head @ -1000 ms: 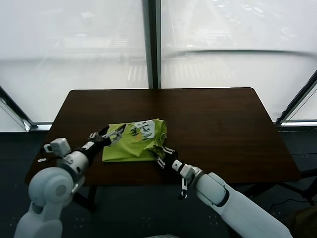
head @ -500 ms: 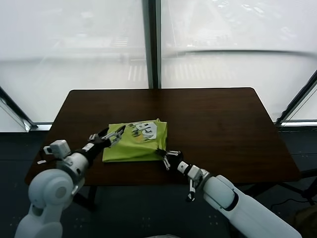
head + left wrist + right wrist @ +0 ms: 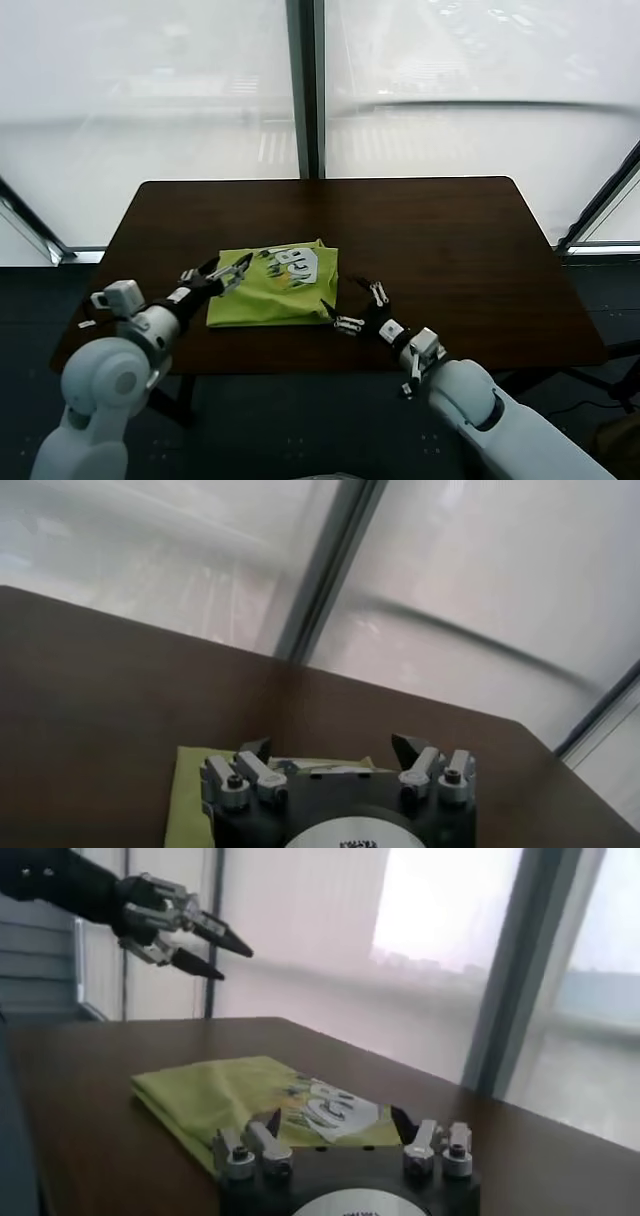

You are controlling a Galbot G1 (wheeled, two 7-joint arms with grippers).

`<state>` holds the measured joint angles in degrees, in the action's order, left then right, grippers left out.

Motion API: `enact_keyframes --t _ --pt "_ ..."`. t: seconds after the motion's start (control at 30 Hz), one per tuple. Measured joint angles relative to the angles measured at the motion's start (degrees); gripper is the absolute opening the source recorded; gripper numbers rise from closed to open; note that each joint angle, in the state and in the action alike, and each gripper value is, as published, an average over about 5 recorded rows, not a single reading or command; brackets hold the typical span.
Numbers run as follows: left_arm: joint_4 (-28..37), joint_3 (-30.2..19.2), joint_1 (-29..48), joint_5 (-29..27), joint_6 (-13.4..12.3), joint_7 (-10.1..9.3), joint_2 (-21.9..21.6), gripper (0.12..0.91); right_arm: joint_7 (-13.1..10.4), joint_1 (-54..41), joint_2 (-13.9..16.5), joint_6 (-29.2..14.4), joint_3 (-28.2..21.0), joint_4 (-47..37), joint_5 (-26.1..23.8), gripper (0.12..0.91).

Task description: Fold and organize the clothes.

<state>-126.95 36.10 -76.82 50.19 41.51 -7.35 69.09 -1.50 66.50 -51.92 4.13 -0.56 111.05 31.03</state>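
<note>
The lime-green T-shirt (image 3: 272,287) lies folded flat in a rectangle on the dark table (image 3: 440,250), its white printed graphic (image 3: 291,262) facing up at the far right corner. My left gripper (image 3: 232,272) is open and empty, hovering over the shirt's left edge. My right gripper (image 3: 357,306) is open and empty just off the shirt's near right corner, clear of the cloth. The shirt also shows in the right wrist view (image 3: 230,1093), with the left gripper (image 3: 215,948) in the air beyond it, and in the left wrist view (image 3: 185,780).
The table's near edge (image 3: 330,365) runs just below both grippers. Large windows (image 3: 300,90) stand behind the table. The right half of the table is bare wood.
My right gripper has let go of the shirt's right edge and pulled back to the right. The raised right fold has dropped flat. The left gripper has stayed put.
</note>
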Motion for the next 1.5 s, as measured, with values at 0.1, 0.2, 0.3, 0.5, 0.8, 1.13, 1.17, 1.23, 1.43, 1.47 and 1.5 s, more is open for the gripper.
enact_keyframes --t 0.1,0.2,0.3,0.5,0.8,1.13,1.17,1.23,1.43,1.47,1.5 --pt "0.18 -0.08 -0.04 -0.14 -0.07 0.03 0.01 0.907 -3.64 -0.36 -2.42 3.21 0.86 -0.55 5.71 0.907" --pt "0.23 -0.10 -0.35 -0.46 -0.17 0.11 0.07 0.907 -7.62 -1.76 -5.72 6.43 0.61 -2.20 7.43 0.907" --pt "0.19 0.04 -0.90 -0.86 -0.28 0.29 0.23 0.907 -10.98 -3.65 -9.33 8.85 -0.56 -4.47 7.39 0.907" --pt "-0.14 0.59 -2.05 -1.80 -0.52 1.08 0.48 0.907 -13.55 -6.75 -15.50 11.48 -4.21 -8.06 7.34 0.907" --pt "-0.62 1.53 -3.23 -2.01 -0.74 1.33 0.82 0.907 -17.69 -8.95 -20.97 13.77 -7.24 -11.25 5.52 0.905" --pt "-1.17 1.82 -4.17 -2.31 -0.90 1.48 1.19 0.907 -18.57 -8.09 -20.82 15.08 -6.76 -10.90 2.55 0.420" --pt "-1.26 1.82 -4.31 -2.36 -0.91 1.50 1.26 0.907 -18.41 -7.94 -20.58 15.33 -6.56 -10.69 2.60 0.364" --pt "-1.48 1.80 -4.60 -2.48 -0.93 1.56 1.38 0.907 -17.94 -7.63 -19.92 15.89 -6.07 -10.18 2.95 0.255" --pt "-2.01 1.42 -5.63 -3.30 -1.04 1.84 1.98 0.907 -16.00 -6.44 -15.99 17.03 -3.02 -8.13 6.11 0.205" --pt "-2.07 1.32 -5.77 -3.48 -1.07 1.91 2.12 0.907 -15.46 -6.18 -14.96 17.22 -2.25 -7.68 6.85 0.203" --pt "-2.11 1.23 -5.89 -3.66 -1.10 1.97 2.25 0.907 -14.85 -5.92 -13.82 17.42 -1.44 -7.21 7.56 0.203"
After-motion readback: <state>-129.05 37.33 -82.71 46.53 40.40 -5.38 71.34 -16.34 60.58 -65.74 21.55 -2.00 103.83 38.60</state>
